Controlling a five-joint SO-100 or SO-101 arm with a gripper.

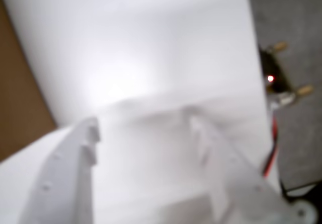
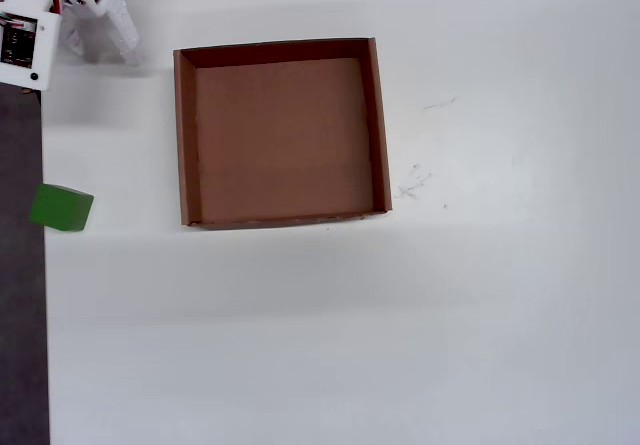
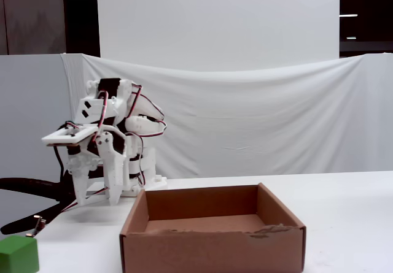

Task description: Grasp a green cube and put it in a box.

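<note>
The green cube sits at the table's left edge in the overhead view, well left of the box, and shows at the bottom left of the fixed view. The box is a shallow brown cardboard tray with nothing in it. My white gripper hangs near the top left corner, behind the cube and left of the box. Its fingers point down over the table in the fixed view. In the wrist view the gripper is blurred and open, with only white table between the fingers. A brown box wall shows at that view's left. The cube is out of the wrist view.
A dark grey strip runs along the table's left side. A small board with a red light and clips lies on grey to the right in the wrist view. A black cable trails left of the arm. White cloth hangs behind.
</note>
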